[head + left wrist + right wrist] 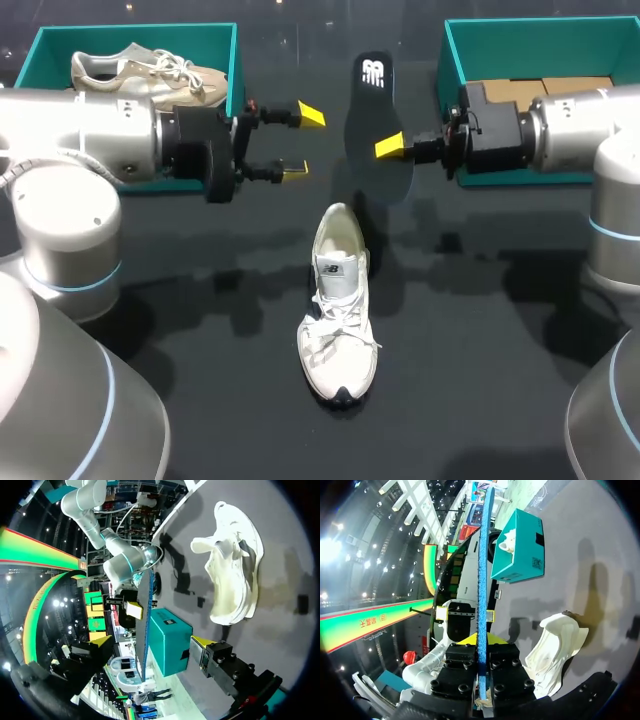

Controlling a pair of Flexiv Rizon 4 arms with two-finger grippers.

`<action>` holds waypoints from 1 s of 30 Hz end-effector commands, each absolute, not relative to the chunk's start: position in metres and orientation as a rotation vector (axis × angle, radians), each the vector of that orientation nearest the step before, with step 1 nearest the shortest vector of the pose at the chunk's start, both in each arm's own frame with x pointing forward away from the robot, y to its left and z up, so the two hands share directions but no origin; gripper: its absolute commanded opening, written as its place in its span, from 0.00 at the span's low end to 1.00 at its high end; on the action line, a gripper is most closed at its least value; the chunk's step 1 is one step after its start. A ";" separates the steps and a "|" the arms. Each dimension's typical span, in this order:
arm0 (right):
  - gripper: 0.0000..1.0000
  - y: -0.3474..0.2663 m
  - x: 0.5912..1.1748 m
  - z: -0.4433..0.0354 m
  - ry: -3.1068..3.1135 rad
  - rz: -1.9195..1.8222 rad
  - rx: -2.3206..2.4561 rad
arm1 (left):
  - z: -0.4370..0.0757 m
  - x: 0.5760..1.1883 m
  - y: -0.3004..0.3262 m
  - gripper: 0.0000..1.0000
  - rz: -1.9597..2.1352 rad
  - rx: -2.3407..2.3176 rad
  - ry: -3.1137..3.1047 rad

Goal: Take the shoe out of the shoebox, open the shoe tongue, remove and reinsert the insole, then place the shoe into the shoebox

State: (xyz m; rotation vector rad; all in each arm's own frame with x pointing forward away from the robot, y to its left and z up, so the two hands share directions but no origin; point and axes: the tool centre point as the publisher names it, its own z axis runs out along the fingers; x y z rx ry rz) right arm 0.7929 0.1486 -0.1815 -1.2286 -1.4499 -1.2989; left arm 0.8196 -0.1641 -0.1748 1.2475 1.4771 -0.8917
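The shoe (pixel 339 315) stands on its sole in the middle of the worktop (pixel 480 350), outside both boxes. Its toe points towards my side and its heel opening faces the two arms. The tongue looks pulled up, which I take as the reason the mouth gapes wide enough to receive an insole. The insole (pixel 378 130) is out of the shoe and up in the air just beyond the heel, with my right pincer (pixel 393 148) clenched on it. The right wrist view shows the thin sheet edge-on, nipped from both sides between the fingers, so it hangs as a flat blade roughly in line with the shoe. I judge that this hold is meant to let one end be steered down into the opening. My left pincer (pixel 300 142) is released, its yellow tips spread wide and grasping nothing. It sits level with the insole, near it but apart from it, and reads to me as ready to take or steady the sheet. As for containers, the left shoebox (pixel 40 50) at the far left holds a second shoe (pixel 140 72), a pale one. The right shoebox (pixel 520 45) at the far right shows no shoe, only brown card or paper (pixel 560 90) on its floor. My right arm partly hides it, but it seems the likelier home for the shoe.
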 end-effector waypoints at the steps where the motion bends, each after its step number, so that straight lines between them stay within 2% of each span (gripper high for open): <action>1: 0.00 0.150 0.796 -0.184 -1.472 -1.294 -1.231 | -0.170 0.837 -0.159 1.00 -0.917 0.989 2.248; 4: 0.00 0.151 0.797 -0.187 -1.499 -1.308 -1.244 | -0.172 0.848 -0.146 1.00 -1.070 0.787 2.509; 7: 0.00 0.151 0.796 -0.194 -1.477 -1.356 -1.392 | -0.172 0.846 -0.141 1.00 -1.031 0.778 2.514; 19: 0.00 0.151 0.796 -0.194 -1.477 -1.356 -1.392 | -0.172 0.846 -0.141 1.00 -1.031 0.778 2.514; 30: 0.00 0.163 0.793 -0.215 -1.572 -1.476 -1.329 | -0.201 0.830 -0.128 1.00 -1.069 0.373 3.086</action>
